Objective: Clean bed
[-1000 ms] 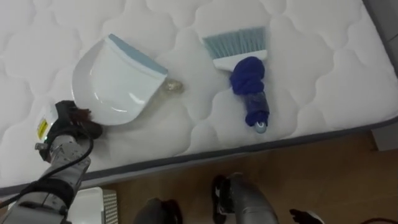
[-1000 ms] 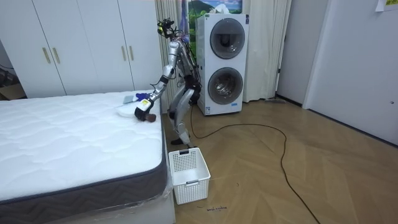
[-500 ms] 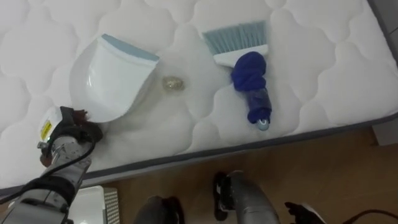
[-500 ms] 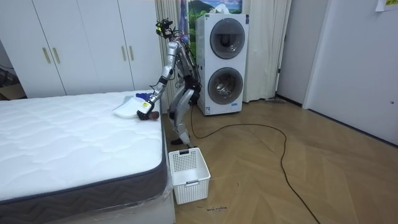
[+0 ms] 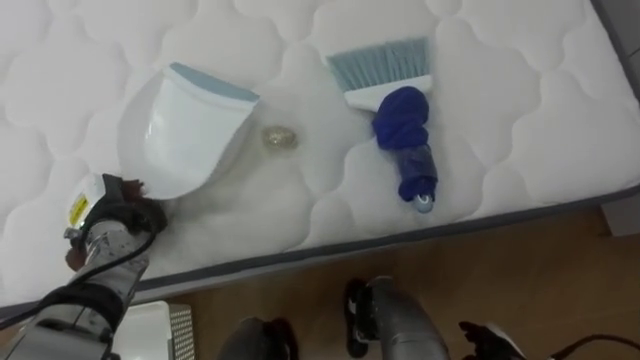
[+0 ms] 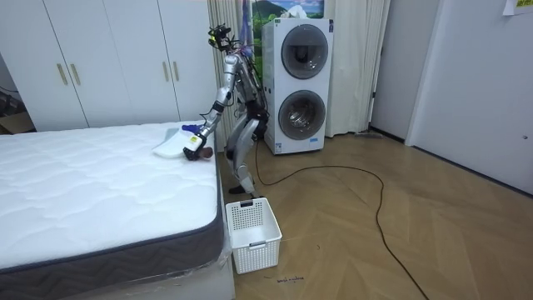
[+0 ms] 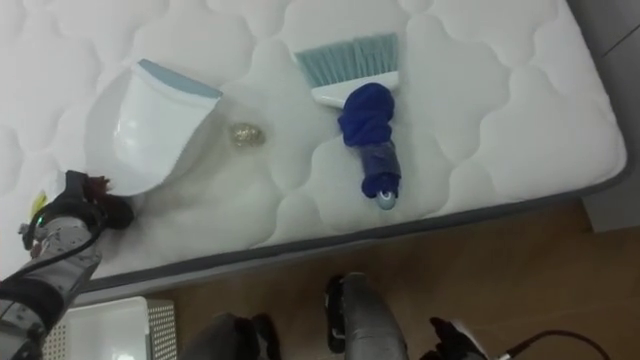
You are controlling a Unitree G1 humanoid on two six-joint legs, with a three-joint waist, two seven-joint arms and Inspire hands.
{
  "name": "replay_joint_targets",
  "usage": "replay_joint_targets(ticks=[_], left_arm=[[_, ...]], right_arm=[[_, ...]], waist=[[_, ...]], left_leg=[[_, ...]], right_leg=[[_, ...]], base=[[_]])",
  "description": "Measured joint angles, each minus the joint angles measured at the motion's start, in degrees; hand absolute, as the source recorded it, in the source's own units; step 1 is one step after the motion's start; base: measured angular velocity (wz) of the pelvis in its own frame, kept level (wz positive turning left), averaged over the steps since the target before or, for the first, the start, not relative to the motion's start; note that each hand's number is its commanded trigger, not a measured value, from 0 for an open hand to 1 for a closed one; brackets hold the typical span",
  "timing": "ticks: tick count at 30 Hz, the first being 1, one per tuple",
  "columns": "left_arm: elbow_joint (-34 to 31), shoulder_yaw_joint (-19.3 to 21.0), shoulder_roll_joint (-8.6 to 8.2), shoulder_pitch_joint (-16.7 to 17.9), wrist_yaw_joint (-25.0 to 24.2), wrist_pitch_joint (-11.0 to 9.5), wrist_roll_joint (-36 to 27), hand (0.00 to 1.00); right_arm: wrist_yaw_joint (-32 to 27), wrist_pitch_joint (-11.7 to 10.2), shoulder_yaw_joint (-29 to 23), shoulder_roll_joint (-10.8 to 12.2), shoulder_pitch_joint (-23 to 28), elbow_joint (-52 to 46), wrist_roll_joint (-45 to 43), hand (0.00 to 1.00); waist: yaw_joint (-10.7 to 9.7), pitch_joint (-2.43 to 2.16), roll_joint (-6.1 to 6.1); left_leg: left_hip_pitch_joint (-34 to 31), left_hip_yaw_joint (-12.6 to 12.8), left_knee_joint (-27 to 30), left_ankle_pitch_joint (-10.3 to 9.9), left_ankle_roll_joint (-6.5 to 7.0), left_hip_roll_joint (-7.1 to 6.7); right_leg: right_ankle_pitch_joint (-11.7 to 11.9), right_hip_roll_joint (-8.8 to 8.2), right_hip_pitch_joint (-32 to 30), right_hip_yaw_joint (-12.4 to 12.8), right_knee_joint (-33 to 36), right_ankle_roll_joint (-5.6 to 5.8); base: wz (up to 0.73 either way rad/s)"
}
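Note:
A white dustpan with a pale blue lip lies on the white quilted mattress, its mouth turned toward a small crumpled ball of litter a short gap away. My left hand is at the bed's near edge, its fingers curled round the dustpan's handle. A hand brush with pale blue bristles and a blue handle lies untouched to the right. My right hand hangs low at the bottom right. In the room view I stand at the bed's corner, left arm stretched over the dustpan.
A white plastic basket stands on the wooden floor by the bed's corner, its rim just below my left arm. Two stacked laundry machines stand behind me. The mattress edge runs along the view's lower part.
My left hand's fingers have curled round the dustpan's handle. The dustpan has turned and drawn back to the left, so the litter ball now lies apart from its lip.

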Motion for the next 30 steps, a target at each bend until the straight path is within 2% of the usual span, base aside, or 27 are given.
replay_joint_targets(ticks=[3,6,9,11,14,17,23,30], left_arm=[[-0.2,-1.0,0.01,0.9,1.2,-0.6,3.3,1.00],[-0.6,-1.2,0.03,2.5,4.2,-1.7,13.6,1.00],[-0.6,-1.2,0.20,3.2,7.0,-2.5,20.0,1.00],[-0.6,-1.5,0.81,4.3,9.8,-3.5,24.8,1.00],[-0.7,-2.1,2.49,5.3,13.2,-4.6,30.4,1.00],[-0.8,-2.0,3.80,6.5,16.8,-4.6,33.0,1.00],[-0.9,-2.0,4.55,7.7,22.1,-4.4,36.8,1.00],[-0.9,-2.1,5.40,10.0,23.4,-4.5,40.0,1.00]], right_arm=[[-1.5,-1.3,-0.2,-0.1,-0.1,0.5,4.1,0.00],[-2.9,-3.0,-3.6,-0.1,0.2,-0.1,12.1,0.00],[-3.1,-4.6,-6.0,-0.1,0.1,-0.1,17.5,0.00],[-3.6,-6.2,-8.0,-0.1,0.0,-0.2,23.3,0.00],[-4.2,-6.7,-11.0,-0.2,-0.5,-0.3,27.6,0.00],[-5.1,-7.2,-14.1,-0.2,-1.0,-0.8,31.8,0.00],[-7.6,-8.0,-18.3,-0.2,-2.1,-2.6,38.6,0.00],[-8.3,-9.7,-22.6,-0.2,-3.1,-2.9,45.7,0.00]], waist=[[-0.1,0.00,-0.01],[0.0,0.02,0.00],[-0.1,0.01,0.03],[0.0,0.03,0.14],[-0.1,0.02,0.16],[0.0,-0.01,0.13],[0.9,-0.13,0.26],[0.7,-0.36,0.45]], left_leg=[[0.9,0.0,-0.7,0.1,-0.11,-0.01],[1.6,-0.1,-1.4,0.2,-0.21,-0.07],[1.6,-0.2,-1.6,0.3,-0.19,-0.07],[1.6,-0.4,-1.7,0.4,-0.20,0.02],[1.7,-0.5,-1.8,0.4,-0.16,0.05],[2.5,-0.2,-2.5,0.5,-0.01,-0.05],[3.2,0.1,-3.4,0.8,0.01,-0.10],[6.0,0.4,-6.4,1.6,-0.19,-0.64]], right_leg=[[0.0,0.10,0.9,0.0,-0.5,0.00],[0.0,0.04,1.6,-0.2,-1.2,0.02],[0.0,0.03,1.7,-0.4,-1.4,0.02],[0.0,0.02,2.0,-0.9,-1.9,0.01],[0.0,0.01,2.1,-1.1,-2.2,0.04],[0.1,0.02,2.6,-0.8,-2.6,0.19],[0.2,0.01,3.0,-0.7,-3.2,0.36],[0.3,-0.18,5.2,-0.5,-4.8,0.46]], base=[[0.00],[0.00],[0.01],[0.04],[0.02],[-0.02],[0.00],[0.02]])
